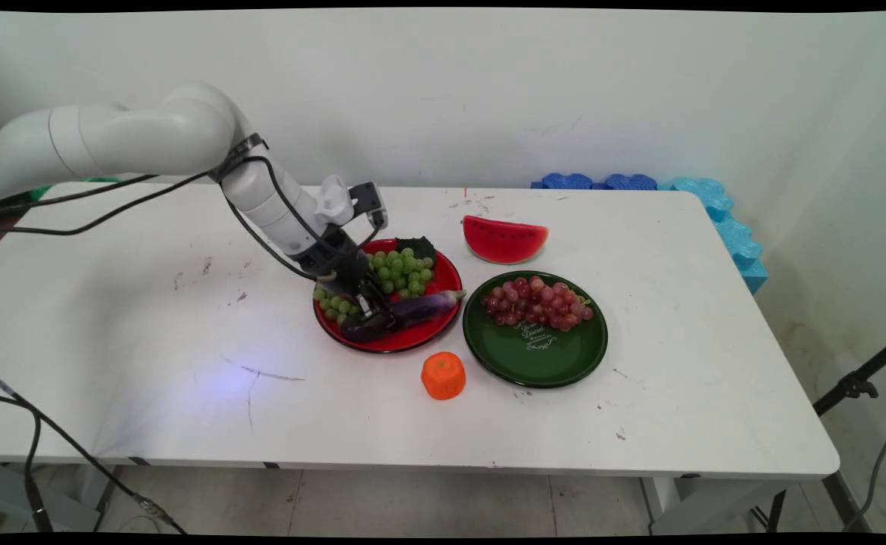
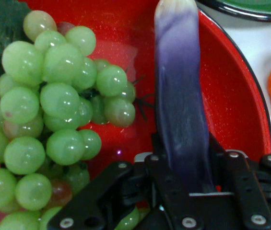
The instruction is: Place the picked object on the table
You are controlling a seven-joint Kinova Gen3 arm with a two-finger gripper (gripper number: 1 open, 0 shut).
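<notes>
Hand view: gripper (image 2: 185, 179) clamps the purple eggplant (image 2: 181, 96) down in the red plate (image 2: 236, 96).
Green grapes (image 2: 53, 110) share it at nine o'clock; red grapes (image 1: 538, 301) lie at the back of the green plate (image 1: 541, 356).

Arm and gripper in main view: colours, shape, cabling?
White arm of thick rounded tubular links. Black cables hang loose beneath it and loop along the forearm, strapped by a black band near the elbow. A white fitting and grey camera module sit at the wrist. The two-finger gripper is black.
</notes>
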